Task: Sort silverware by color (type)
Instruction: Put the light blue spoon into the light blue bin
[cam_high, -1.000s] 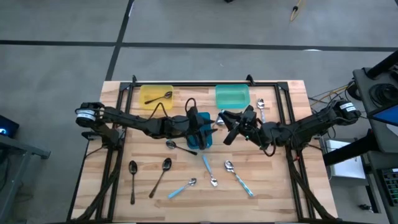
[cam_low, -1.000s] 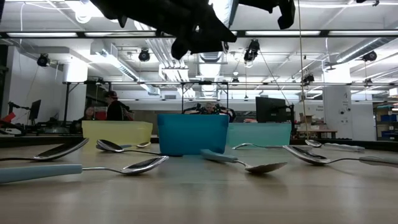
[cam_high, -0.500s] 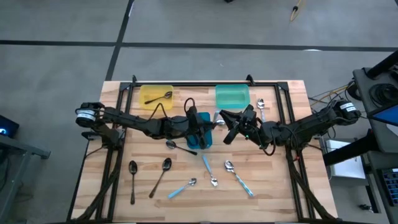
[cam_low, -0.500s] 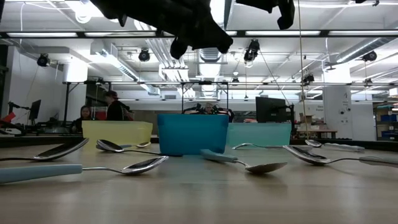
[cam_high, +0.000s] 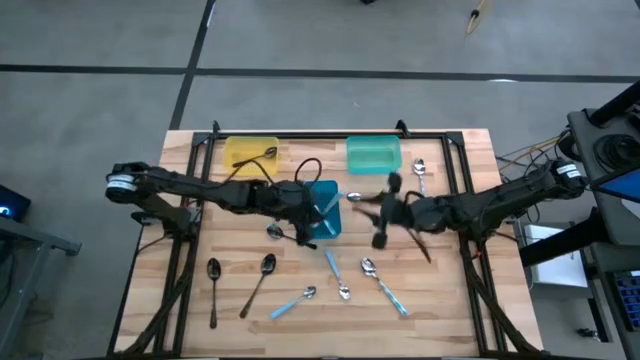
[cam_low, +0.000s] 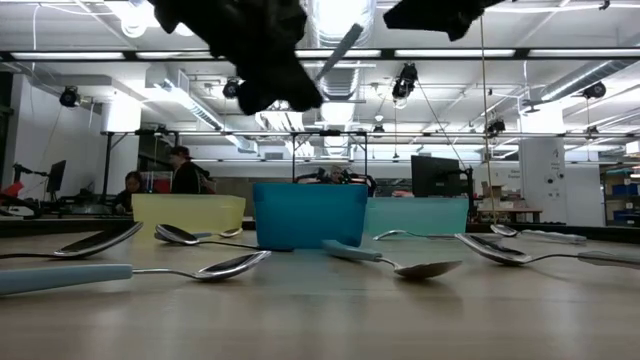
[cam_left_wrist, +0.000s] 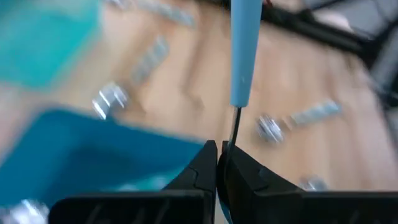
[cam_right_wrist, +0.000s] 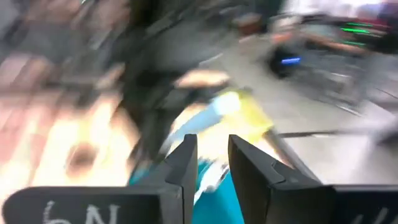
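We see even overhead light from long ceiling strip lamps (cam_low: 470, 52), glaring in the low view. Both wrist views are heavily motion-blurred; shadows on the pale wooden worktop (cam_high: 440, 300) stay faint.

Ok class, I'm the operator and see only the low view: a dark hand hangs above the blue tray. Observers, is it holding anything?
Observer: Yes. The left hand, shut, pinches a blue-handled spoon by its thin metal neck.
Operator: Where is the other hand?
Observer: From above, the right hand hangs over a spoon on the wood, apart from the blue tray.
Operator: Anything sorted in the yellow tray?
Observer: One dark spoon lies in the yellow tray.
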